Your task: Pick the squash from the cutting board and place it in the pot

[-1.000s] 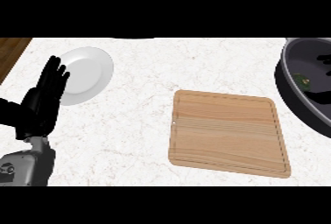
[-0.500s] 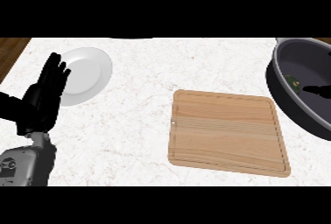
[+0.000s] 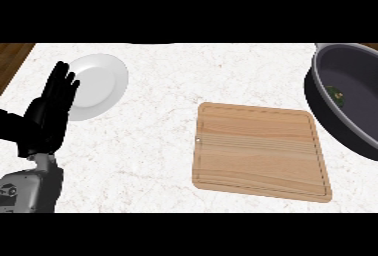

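The fingers [image 3: 63,82] of the black left hand [image 3: 46,117] are straight and close together, pointing up, and they hold nothing. The hand rests open at the left edge of the frame, above its grey forearm [image 3: 29,190] in the lower left corner. The fingertips stand in front of the round white plate [image 3: 103,75] in the upper left. The right hand does not show anywhere.

The rectangular light wooden cutting board [image 3: 258,150] lies in the middle of the frame, a little to the right, and nothing is on it. At the right edge is the large dark grey round pot [image 3: 353,67], cut by the frame. Inside it, near the left wall, lies a small green and yellow thing [image 3: 336,93], which is most likely the squash, though it is too small to be sure.

Judged from this, the picking and the placing look already done, because the squash is in the pot and not on the board. The next move probably calls for nothing more than keeping the arms away from the pot so that it is not pushed.

The surface is a white marble counter [image 3: 148,150] with faint grey veins. A strip of brown wood [image 3: 13,55] shows at the upper left corner, beyond the counter's edge.
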Available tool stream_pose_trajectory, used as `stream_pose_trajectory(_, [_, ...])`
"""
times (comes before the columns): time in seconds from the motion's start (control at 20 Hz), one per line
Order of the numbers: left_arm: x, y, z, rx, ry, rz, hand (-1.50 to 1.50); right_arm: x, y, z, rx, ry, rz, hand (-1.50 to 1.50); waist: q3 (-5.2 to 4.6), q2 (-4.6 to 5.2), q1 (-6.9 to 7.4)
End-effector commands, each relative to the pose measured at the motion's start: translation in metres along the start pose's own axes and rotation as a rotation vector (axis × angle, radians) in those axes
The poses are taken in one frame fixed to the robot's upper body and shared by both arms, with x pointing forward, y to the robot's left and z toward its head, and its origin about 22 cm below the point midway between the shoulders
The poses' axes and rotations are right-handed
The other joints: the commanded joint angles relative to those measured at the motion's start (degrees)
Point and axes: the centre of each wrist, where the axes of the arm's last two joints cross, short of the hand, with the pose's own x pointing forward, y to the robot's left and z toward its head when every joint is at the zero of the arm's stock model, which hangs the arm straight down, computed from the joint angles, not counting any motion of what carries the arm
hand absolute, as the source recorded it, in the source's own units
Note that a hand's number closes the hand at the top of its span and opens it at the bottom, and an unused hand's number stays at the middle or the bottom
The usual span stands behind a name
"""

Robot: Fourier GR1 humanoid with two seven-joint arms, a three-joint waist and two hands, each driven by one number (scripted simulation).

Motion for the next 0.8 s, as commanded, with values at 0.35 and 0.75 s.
stream_pose_trajectory(0.35, [-0.001,-0.004,0.002,0.001,0.019,0.000,0.00,0.019,-0.075,0.038,0.041,0.007,-0.031,-1.50,0.20,0.19,0.14])
stream_pose_trajectory(0.75, [-0.002,0.000,0.003,-0.002,0.004,-0.007,0.00,0.022,-0.092,0.052,0.029,0.015,-0.020,-1.50,0.26,0.14,0.16])
